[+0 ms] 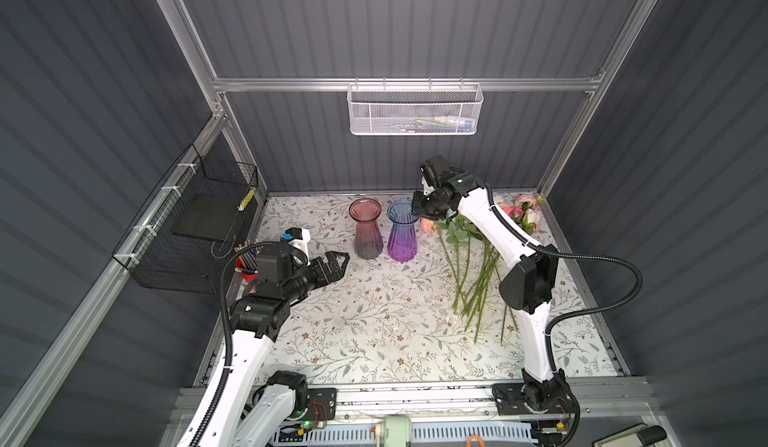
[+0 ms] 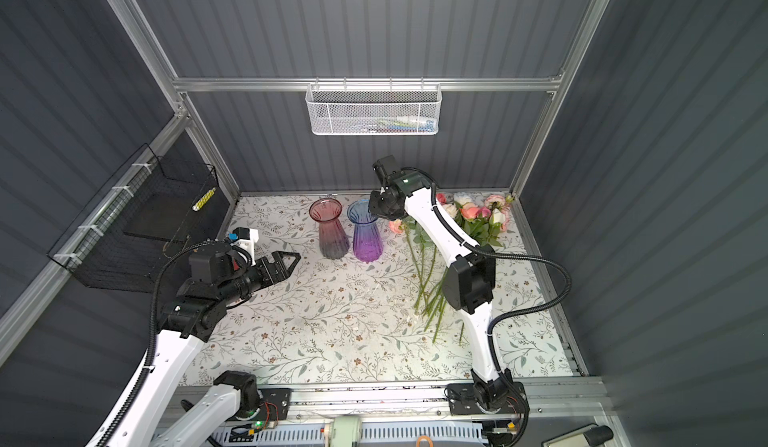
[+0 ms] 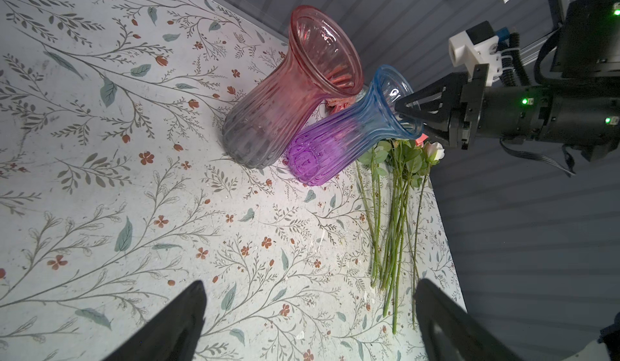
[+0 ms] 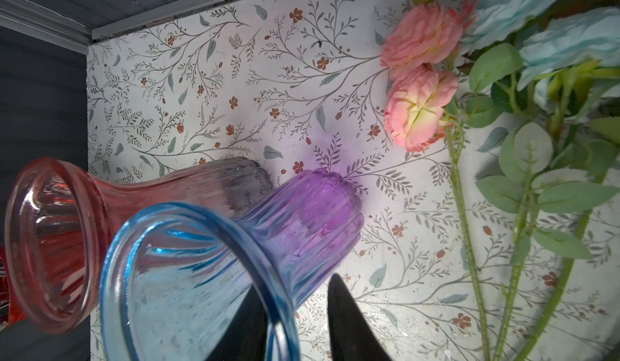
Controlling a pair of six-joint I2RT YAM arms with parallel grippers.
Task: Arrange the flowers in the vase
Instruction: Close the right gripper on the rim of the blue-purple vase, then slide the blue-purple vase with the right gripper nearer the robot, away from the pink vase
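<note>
The flowers (image 1: 457, 233) lie flat on the table (image 1: 374, 320) just beside the right gripper (image 4: 295, 289), on its outer finger's side. Their heads are level with it and their stems trail back toward that arm's base, so this arm is far nearer them than the left gripper (image 1: 338, 263), which hangs wide open beyond the pink vase (image 1: 365, 229). The right wrist view shows what both top views hide: narrow, empty jaws straddling the rim of the blue vase (image 4: 201, 208), one finger inside, a gap beside the outer one.
</note>
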